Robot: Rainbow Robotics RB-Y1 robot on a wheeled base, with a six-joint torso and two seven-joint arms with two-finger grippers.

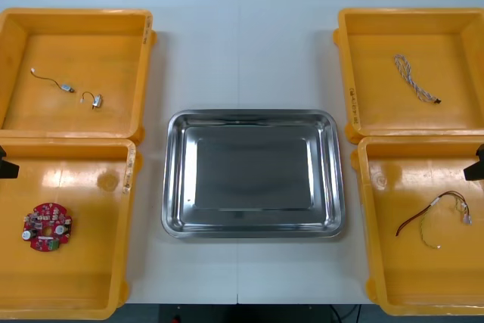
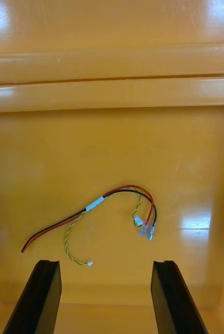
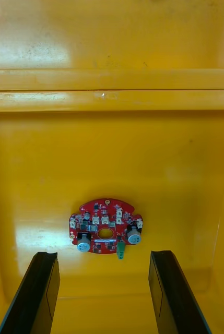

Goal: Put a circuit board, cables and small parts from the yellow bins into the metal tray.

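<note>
Circuit board point(image 1: 47, 226), round and red, lies flat in the near left yellow bin point(image 1: 113, 293), just beyond the left gripper point(image 3: 104, 254), fingers wide apart. Right gripper point(image 2: 105, 262), equally wide, hangs over the red and yellow cable point(image 2: 91, 209), which lies slantwise with one end toward the metal tray point(image 1: 175, 187).

The round red circuit board point(image 3: 105, 233) lies flat on the floor of the near-left yellow bin point(image 3: 112, 151), just ahead of the left gripper point(image 3: 104, 254) and centred between its spread jaws. The red and yellow cable point(image 2: 96, 205) sprawls loosely in the near-right yellow bin point(image 2: 112, 141), just beyond the right gripper point(image 2: 106, 262) and its spread jaws. The small metal parts point(image 1: 67, 88), the twisted blue and white cable point(image 1: 414, 79) and the bare, shiny metal tray point(image 1: 175, 187) lie well apart from both pairs of jaws.
</note>
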